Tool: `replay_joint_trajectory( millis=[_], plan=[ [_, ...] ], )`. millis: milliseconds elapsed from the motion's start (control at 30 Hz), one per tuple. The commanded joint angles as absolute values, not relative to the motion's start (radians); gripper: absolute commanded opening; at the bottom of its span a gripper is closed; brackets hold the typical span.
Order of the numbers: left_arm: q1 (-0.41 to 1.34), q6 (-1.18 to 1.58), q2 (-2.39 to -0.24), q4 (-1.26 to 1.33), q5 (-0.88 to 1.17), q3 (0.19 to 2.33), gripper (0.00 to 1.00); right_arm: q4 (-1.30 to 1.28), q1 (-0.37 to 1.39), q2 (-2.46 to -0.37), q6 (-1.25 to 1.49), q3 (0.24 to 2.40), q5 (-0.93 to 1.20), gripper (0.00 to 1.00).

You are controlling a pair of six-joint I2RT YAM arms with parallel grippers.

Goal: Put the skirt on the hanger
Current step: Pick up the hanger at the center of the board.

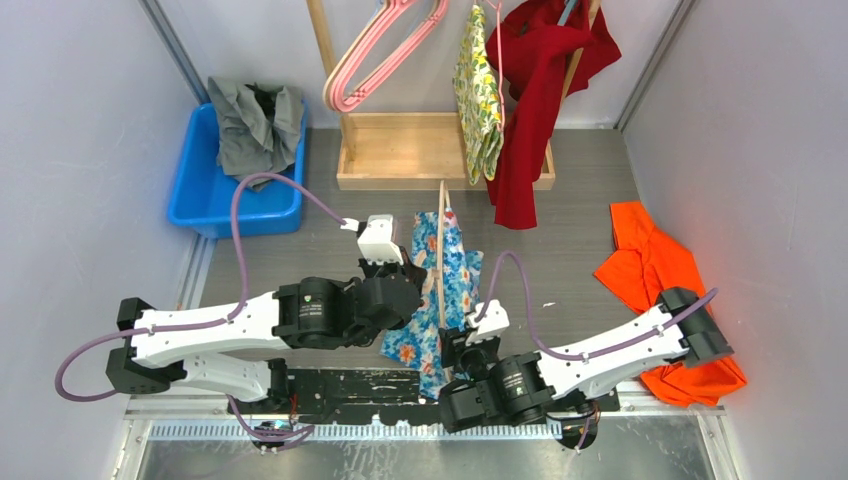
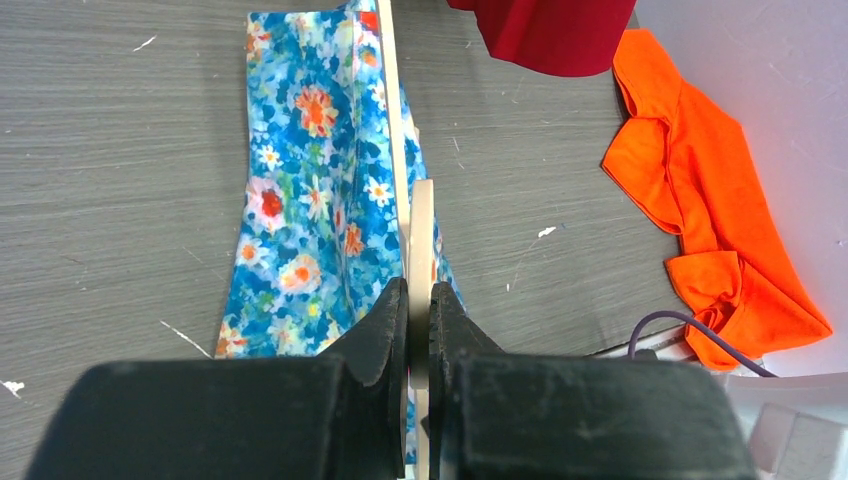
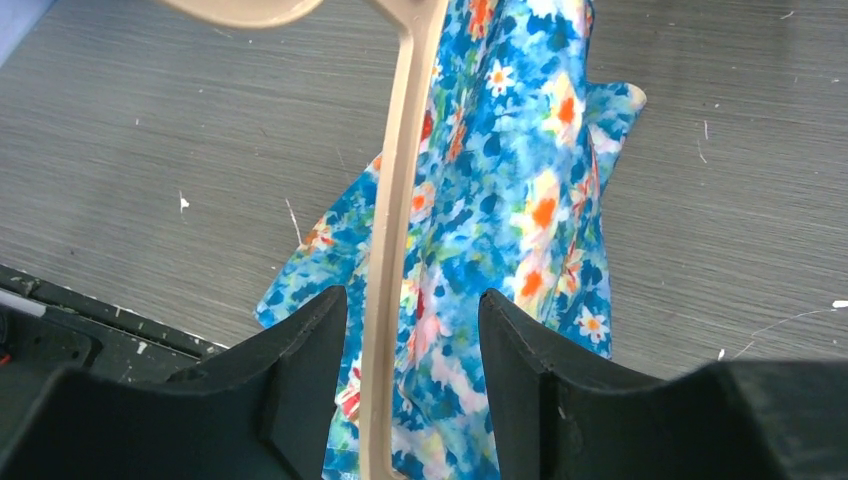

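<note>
- Left gripper [image 2: 418,310]: clamped narrow on the beige hanger [image 2: 396,130], holding it edge-on.
- Right gripper [image 3: 412,300]: jaws wide, straddling the hanger's bar without touching it.
- Floral skirt [image 3: 520,190]: lies against the hanger, cloth on both sides of the bar, lower end on the table [image 3: 150,120].
- Judgement: the hanger's long axis runs straight away from the right gripper, which is nearer the loose cloth.
</note>
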State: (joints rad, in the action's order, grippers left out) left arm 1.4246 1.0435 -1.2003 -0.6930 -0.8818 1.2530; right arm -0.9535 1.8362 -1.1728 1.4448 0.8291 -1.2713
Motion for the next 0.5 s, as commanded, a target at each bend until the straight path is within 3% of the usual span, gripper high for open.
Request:
replay_joint_trajectory(
  millis=[0,467],
  plan=[
    [1.417,1.033,-1.179,-0.645,-0.912,1.305,0.0,-0.854,1.819,-1.22,1.389,0.864,-1.274,0.56],
    [1.417,1.023,-1.166,-0.66,-0.92,1.315,0.0,-0.894,1.717,-1.419,1.447,0.926,-1.18,0.55]
  ],
)
